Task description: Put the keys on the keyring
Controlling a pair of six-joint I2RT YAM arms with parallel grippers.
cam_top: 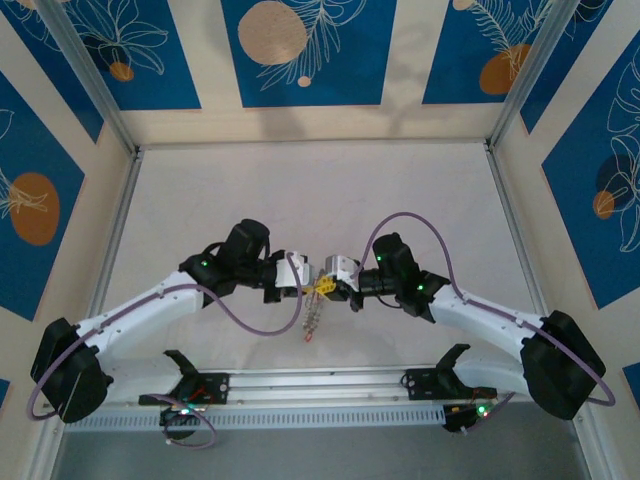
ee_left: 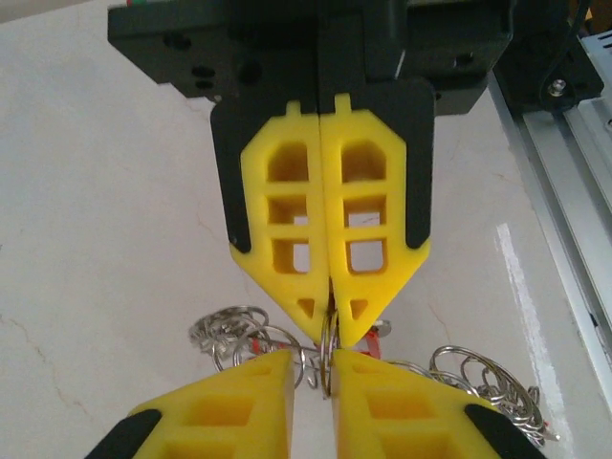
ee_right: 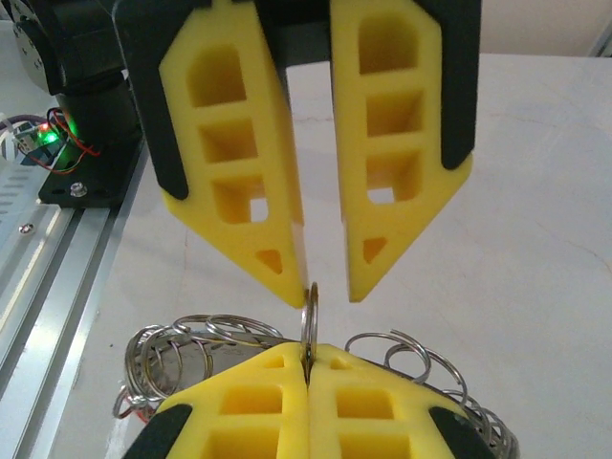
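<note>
The 2 arms meet over the middle of the pale tabletop (cam_top: 300,190), fingers tip to tip. The right gripper (ee_right: 308,356) has its yellow fingers pressed together on the keyring (ee_right: 310,311), which stands edge-on and upright between them. The left gripper (ee_right: 325,289) faces it with a narrow gap between its fingers, 1 on each side of the ring's upper edge, not clamped on it. Just below the fingertips sits a tangle of silver wire rings (ee_left: 478,378), and tiny red pieces, the keys (ee_left: 256,344), show among them. Whether they hang from the held ring cannot be told.
</note>
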